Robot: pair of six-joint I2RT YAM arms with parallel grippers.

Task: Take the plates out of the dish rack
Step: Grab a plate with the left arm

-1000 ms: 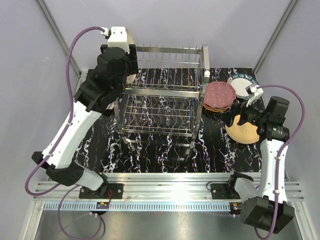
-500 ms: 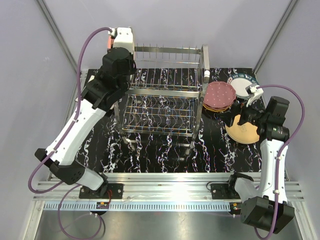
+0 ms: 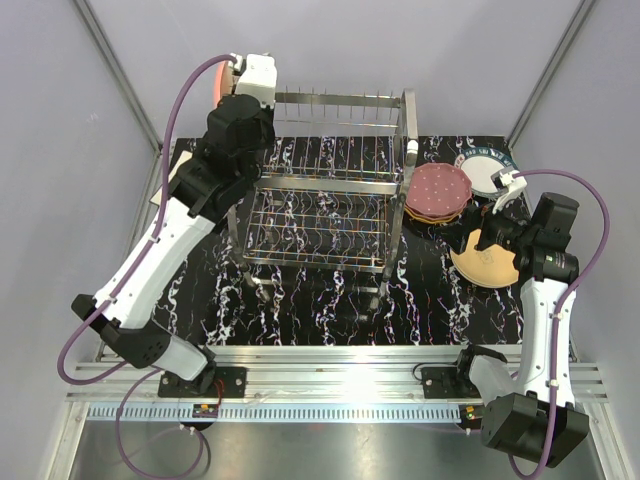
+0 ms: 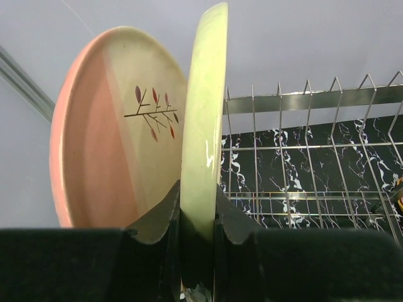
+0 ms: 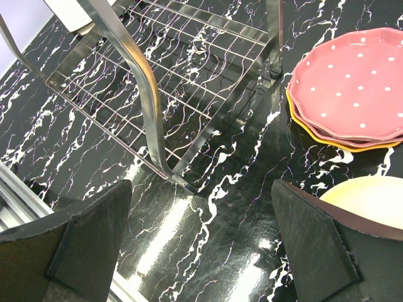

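Since second ago, my left tool (image 4: pixel 198 212) swung toward far left end of dish rack (image 4: pixel 315 100) and closed. Now pinching rim of upright cream plate (image 4: pixel 204 119); pink plate (image 4: pixel 107 145) stands just beside it. My right tool (image 5: pixel 201 245) unmoved, jaws spread wide, hovers over desk (image 5: pixel 214 189) near maroon dotted plate (image 5: pixel 356 82) topping stack right of rack.

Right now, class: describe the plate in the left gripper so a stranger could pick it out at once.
Find the silver wire dish rack, then its far left corner. There the left gripper clamps the cream plate, which stands on edge. Its neighbour, the pink plate, bears a leaf-twig motif; the cream one shows only a pale yellow-green rim.
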